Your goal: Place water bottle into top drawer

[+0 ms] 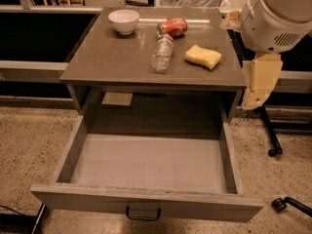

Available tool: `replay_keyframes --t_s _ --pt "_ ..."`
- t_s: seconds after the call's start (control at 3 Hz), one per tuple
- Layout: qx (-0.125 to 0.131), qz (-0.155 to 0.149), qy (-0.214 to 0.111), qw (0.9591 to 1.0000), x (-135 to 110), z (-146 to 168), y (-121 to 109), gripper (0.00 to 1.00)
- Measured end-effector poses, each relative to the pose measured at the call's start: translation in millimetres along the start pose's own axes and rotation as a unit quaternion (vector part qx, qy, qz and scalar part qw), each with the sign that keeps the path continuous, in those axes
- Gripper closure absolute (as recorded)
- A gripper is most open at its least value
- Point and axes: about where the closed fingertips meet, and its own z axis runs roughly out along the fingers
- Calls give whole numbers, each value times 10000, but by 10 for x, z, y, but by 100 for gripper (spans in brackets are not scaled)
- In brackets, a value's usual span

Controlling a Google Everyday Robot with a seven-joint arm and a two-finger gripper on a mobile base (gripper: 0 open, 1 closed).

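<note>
The water bottle [162, 52] is clear crinkled plastic and lies on its side on the grey cabinet top [107, 57], cap pointing to the back. The top drawer [146, 162] is pulled wide open below it, and its flat grey bottom is bare. A dark handle [143, 213] sits at the centre of its front panel. My gripper [260, 82] hangs at the cabinet's right edge, below the white arm housing [275, 16]. It is to the right of the bottle and apart from it, and holds nothing that I can see.
A white bowl [124, 21] stands at the back left of the top. A red soda can [172, 27] lies just behind the bottle. A yellow sponge [203, 57] lies to the bottle's right. Dark chair legs with casters [274, 151] stand on the speckled floor at right.
</note>
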Motion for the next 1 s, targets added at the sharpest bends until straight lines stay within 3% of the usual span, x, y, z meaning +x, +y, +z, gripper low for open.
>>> replay_keyframes --t_s 0.67,1.0 --pt "102 -121 69 9999 15 65 -71 0" --pt "324 -860 327 9952 72 392 -309 0"
